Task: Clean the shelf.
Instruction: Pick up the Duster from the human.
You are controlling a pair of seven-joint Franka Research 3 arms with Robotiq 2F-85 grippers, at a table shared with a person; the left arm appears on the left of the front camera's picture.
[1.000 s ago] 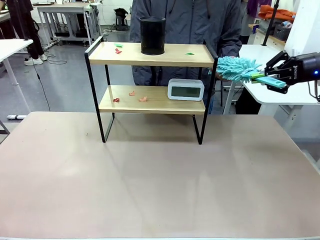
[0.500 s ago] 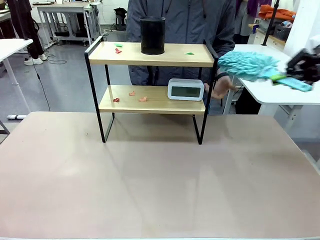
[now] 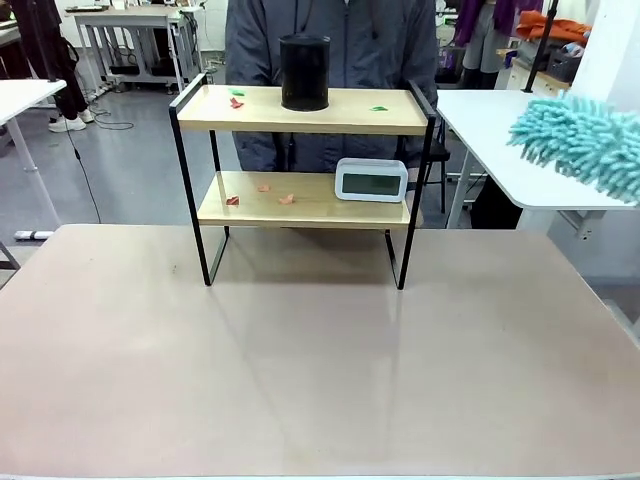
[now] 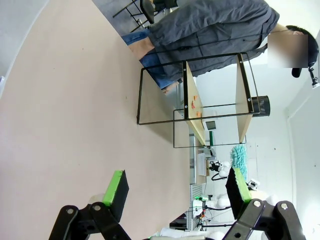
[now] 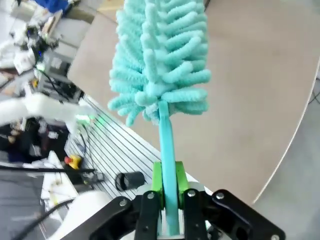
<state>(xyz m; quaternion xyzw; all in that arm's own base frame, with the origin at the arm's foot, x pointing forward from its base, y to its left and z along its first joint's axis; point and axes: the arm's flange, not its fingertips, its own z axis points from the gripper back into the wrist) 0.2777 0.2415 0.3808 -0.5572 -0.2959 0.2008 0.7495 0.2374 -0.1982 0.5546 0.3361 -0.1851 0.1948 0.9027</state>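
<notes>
Teal chenille duster (image 5: 162, 60) w/ flat teal handle: clamped btwn the green pads of the right gripper (image 5: 169, 182), lower centre of the right wrist view. In the front view we see its head at upper right edge. Left gripper (image 4: 177, 187): jaws wide apart, nothing btwn them. Two-tier wooden shelf w/ black metal frame (image 3: 340, 112) stands upper centre on the beige table (image 3: 300, 370). Top board: black cylinder (image 3: 304, 71), green scrap (image 3: 379, 107). Lower board: white digital clock (image 3: 371, 180), red scraps (image 3: 232, 200). Person in grey jacket (image 3: 330, 40) stands behind.
</notes>
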